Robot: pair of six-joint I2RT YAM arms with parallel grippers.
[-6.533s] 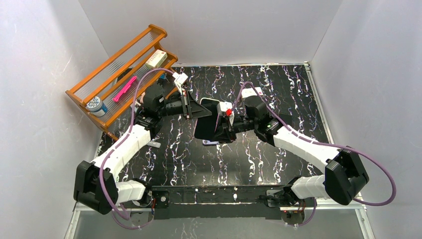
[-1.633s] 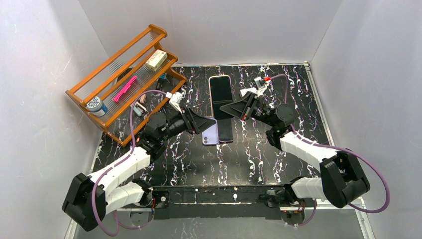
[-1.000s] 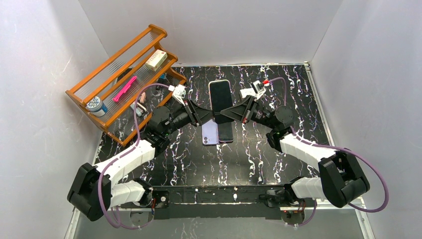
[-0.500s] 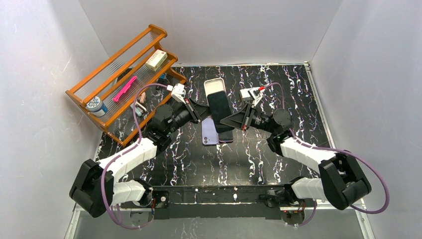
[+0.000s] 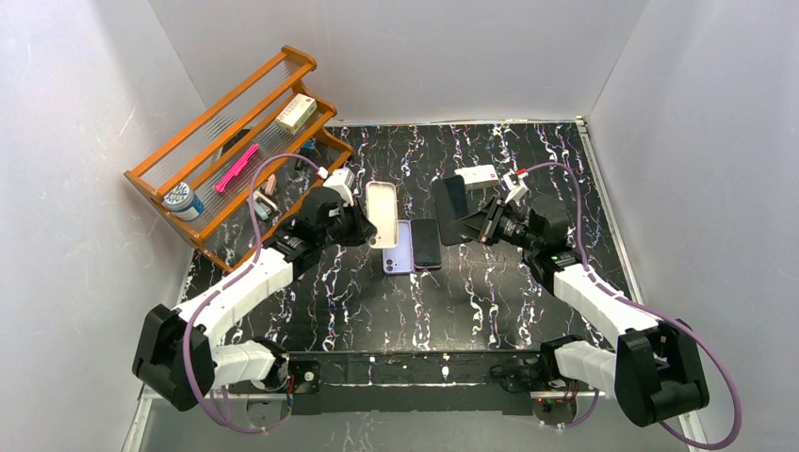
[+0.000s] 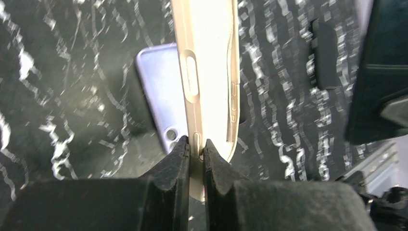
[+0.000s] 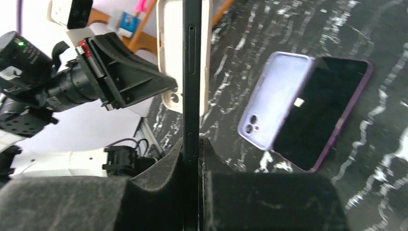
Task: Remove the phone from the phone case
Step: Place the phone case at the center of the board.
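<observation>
Nearest me, flat on the counter, I see an empty lilac phone case lying open side up. A dark-screened phone in a purple rim lies beside it, touching.

Just past them, the left fingers are clamped together on one edge of the cream phone case. The case is empty and held off the counter.

The right fingers are pinched tight on the black phone, gripping its thin edge. I read the phone as out of the case. The two are held apart, with a gap between them above the pair on the counter.

Farther back, a small white box sits just beyond the black phone.

At far left stands an orange wooden rack. It holds a pink item, a cream box and a capped jar.
</observation>
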